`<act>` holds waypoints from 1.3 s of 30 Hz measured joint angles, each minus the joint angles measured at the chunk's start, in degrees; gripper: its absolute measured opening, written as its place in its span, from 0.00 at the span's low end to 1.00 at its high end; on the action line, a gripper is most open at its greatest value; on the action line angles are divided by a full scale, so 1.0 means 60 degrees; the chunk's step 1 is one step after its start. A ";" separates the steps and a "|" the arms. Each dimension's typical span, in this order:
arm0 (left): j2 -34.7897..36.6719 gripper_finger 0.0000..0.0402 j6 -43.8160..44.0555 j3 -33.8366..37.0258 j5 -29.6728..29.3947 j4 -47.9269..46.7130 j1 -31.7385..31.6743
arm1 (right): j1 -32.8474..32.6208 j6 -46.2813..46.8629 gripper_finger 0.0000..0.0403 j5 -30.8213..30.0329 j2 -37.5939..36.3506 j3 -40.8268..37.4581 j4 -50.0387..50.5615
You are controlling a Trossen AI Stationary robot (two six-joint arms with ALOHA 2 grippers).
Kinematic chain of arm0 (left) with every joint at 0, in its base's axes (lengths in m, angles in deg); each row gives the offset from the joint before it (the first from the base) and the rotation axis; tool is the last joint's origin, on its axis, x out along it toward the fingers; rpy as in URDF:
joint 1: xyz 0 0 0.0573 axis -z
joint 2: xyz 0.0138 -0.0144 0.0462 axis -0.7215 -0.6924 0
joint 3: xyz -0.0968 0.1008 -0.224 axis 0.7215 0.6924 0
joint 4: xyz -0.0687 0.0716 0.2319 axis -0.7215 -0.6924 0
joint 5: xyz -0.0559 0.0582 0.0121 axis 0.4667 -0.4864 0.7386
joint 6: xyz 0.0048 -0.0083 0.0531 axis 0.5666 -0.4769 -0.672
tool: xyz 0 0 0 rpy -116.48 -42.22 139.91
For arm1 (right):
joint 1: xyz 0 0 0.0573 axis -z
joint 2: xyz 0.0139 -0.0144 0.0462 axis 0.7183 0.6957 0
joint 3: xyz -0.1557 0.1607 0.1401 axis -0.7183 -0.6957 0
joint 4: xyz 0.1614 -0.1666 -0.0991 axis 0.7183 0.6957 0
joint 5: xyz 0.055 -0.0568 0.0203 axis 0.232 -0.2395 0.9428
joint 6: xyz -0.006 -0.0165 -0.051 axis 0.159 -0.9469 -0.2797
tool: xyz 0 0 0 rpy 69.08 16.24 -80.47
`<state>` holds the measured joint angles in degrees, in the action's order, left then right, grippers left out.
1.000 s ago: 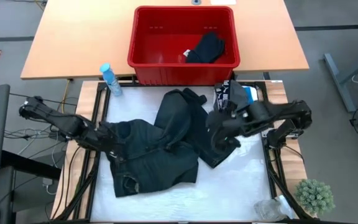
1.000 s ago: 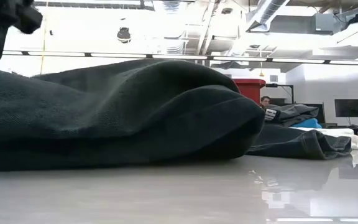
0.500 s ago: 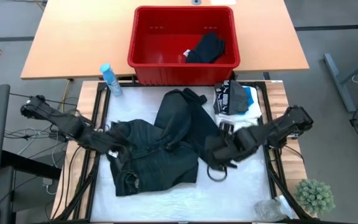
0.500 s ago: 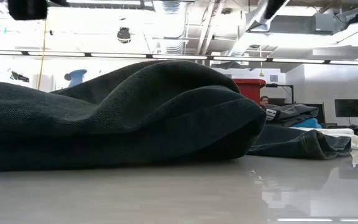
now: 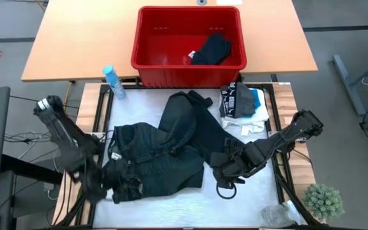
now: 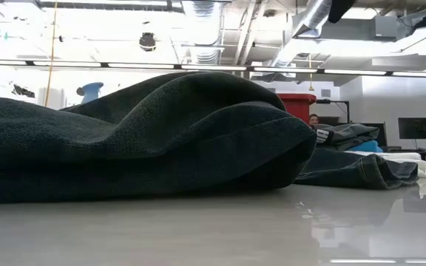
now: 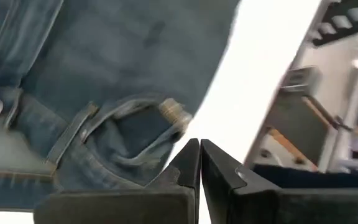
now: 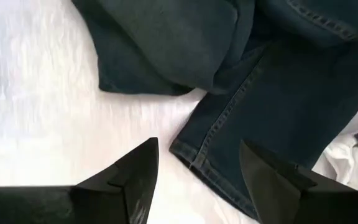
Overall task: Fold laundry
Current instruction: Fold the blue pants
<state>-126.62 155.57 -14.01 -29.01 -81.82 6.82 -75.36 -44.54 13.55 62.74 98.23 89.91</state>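
Note:
Dark blue jeans (image 5: pixel 165 150) lie crumpled on the white-covered table (image 5: pixel 171 207); in the low view they fill the left side (image 6: pixel 139 133). My left gripper (image 7: pixel 199 162) is shut, with nothing between its fingers. It stands at the jeans' near left corner (image 5: pixel 109 186), beside the buttoned waistband (image 7: pixel 173 112). My right gripper (image 8: pixel 197 168) is open above the hem of one leg (image 8: pixel 197 158), at the jeans' near right end (image 5: pixel 225 182), one finger to either side and clear of the cloth.
A red basket (image 5: pixel 190 38) with a black garment (image 5: pixel 211 48) inside stands on the wooden table behind. A stack of white, teal and black clothes (image 5: pixel 241 102) lies far right. A blue bottle (image 5: pixel 112 82) is far left, a small plant (image 5: pixel 324 199) near right.
My left gripper has swung along the jeans' left side toward the table's near edge, to their near left corner. My right gripper has gone down and toward the near edge, over the leg's hem. The jeans have stayed in place.

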 joint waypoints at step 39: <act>-0.4365 0.00 0.0528 0.2388 -0.1165 0.6856 0.0455 | 0.1308 -0.2771 0.62 0.1536 0.0985 0.0014 -0.6517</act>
<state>-152.82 158.74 0.32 -36.00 -40.69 9.54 -67.51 -61.17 22.77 68.65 98.31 50.80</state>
